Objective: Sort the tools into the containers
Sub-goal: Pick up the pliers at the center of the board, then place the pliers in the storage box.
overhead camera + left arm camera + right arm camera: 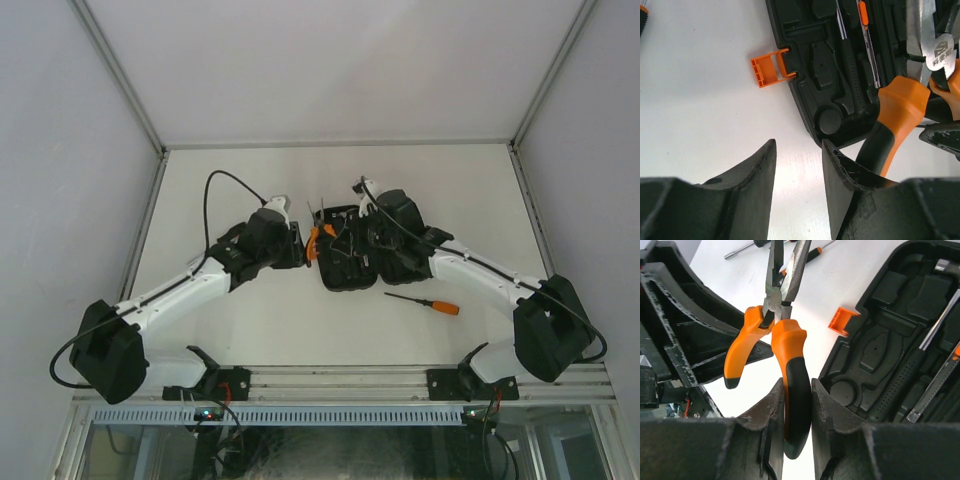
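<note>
White table [250,320], pliers [787,340] in right hand [796,387] (clamped)

I see pliers [787,340] with orange grips ending in black and a grey steel nose, a black case [880,355] with an orange latch [842,321], and an orange-handled, black-shafted screwdriver [423,302] on my white table [250,320].

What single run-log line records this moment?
right end effector: shut on pliers | left end effector: open, empty | tool case: open | screwdriver: loose on table
</note>
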